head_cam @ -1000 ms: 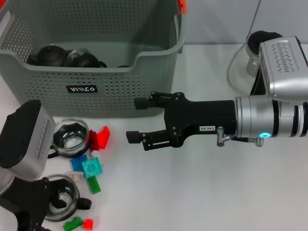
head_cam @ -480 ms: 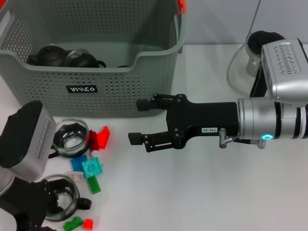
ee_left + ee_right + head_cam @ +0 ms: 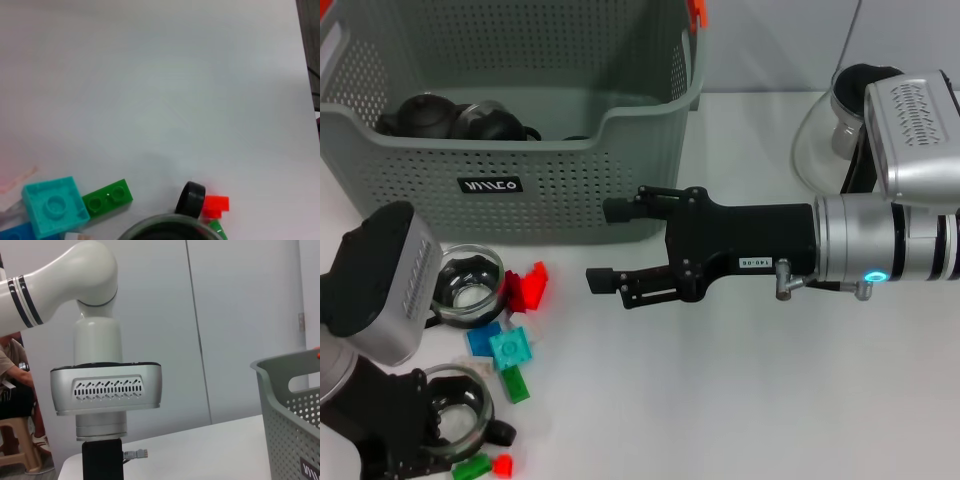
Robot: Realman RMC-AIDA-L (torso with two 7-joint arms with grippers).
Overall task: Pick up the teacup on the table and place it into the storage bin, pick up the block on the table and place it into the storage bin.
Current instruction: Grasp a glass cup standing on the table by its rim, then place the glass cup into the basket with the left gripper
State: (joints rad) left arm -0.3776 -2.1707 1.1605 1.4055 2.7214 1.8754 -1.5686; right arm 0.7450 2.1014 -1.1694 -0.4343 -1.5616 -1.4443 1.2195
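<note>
The storage bin (image 3: pixel 520 160) stands at the back left and shows again in the right wrist view (image 3: pixel 295 405). A glass teacup (image 3: pixel 468 285) sits in front of it. Near the front edge, a second glass teacup (image 3: pixel 455 418) with a black handle (image 3: pixel 190 197) sits under my left gripper (image 3: pixel 425 435), whose black body closes around it. Blocks lie between the cups: red (image 3: pixel 528 287), cyan (image 3: pixel 510 347) (image 3: pixel 52 206), green (image 3: pixel 515 383) (image 3: pixel 107 196). My right gripper (image 3: pixel 603 245) hangs open and empty over mid table, right of the blocks.
Dark teapots (image 3: pixel 420 115) rest inside the bin. A glass pot with a dark lid (image 3: pixel 835 120) stands at the back right. Small green (image 3: pixel 470 466) and red (image 3: pixel 502 464) blocks lie at the front edge. A person sits far behind (image 3: pixel 15 390).
My left gripper has been closing on the near teacup, which has barely moved. The right gripper has stayed in place, still open.
</note>
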